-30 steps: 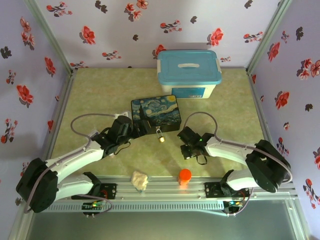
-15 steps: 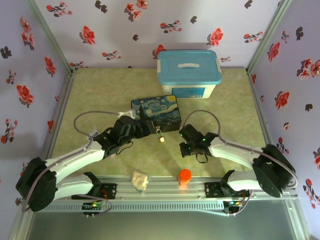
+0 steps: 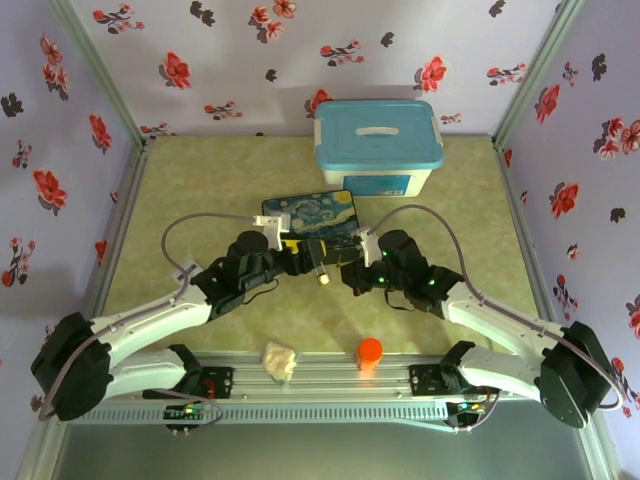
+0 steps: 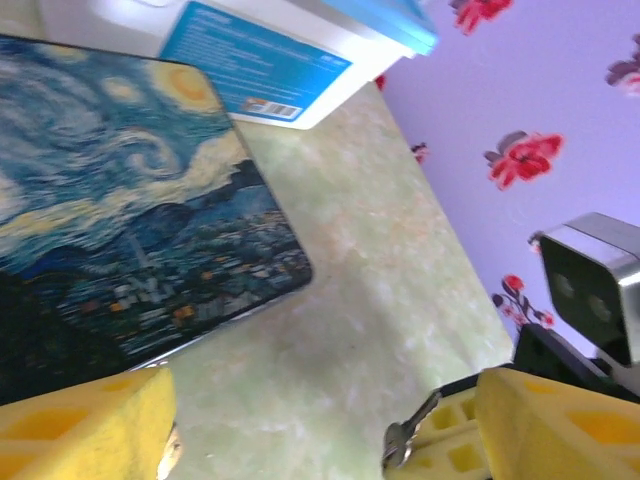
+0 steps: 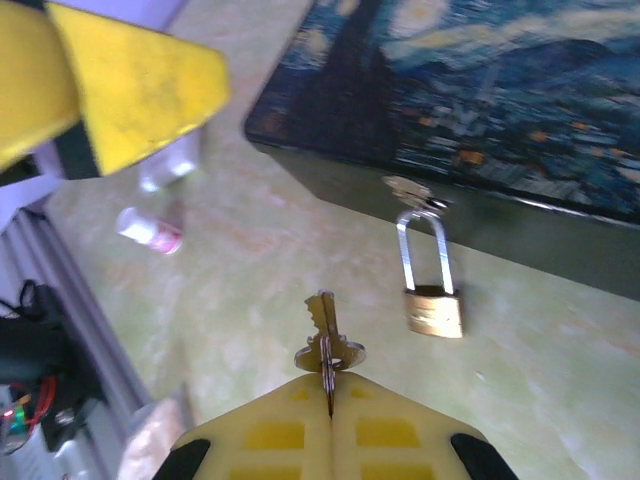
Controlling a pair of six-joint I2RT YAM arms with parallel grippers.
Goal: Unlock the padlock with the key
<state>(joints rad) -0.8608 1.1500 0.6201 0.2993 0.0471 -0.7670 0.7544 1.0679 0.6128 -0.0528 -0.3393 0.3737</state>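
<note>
The brass padlock (image 5: 433, 310) hangs by its silver shackle from the hasp on the front of the starry-night box (image 5: 480, 100); from above the padlock (image 3: 321, 272) lies just below the box (image 3: 310, 222). My right gripper (image 5: 330, 385) is shut on the small grey key (image 5: 325, 335), blade pointing forward, a short way right of the padlock and apart from it. My left gripper (image 4: 320, 440) is open with wide-spread yellow fingers (image 4: 80, 420), and the key (image 4: 405, 440) shows beside it. From above, left gripper (image 3: 303, 258) and right gripper (image 3: 345, 275) flank the padlock.
A white bin with a blue lid (image 3: 378, 145) stands behind the box. An orange cylinder (image 3: 370, 350) and a crumpled white lump (image 3: 280, 360) sit near the front rail. A small white cylinder (image 5: 148, 230) lies on the green mat left of the padlock.
The right gripper has swung up and left with the key, close to the padlock. The left gripper has reached further right along the box front toward the padlock.
</note>
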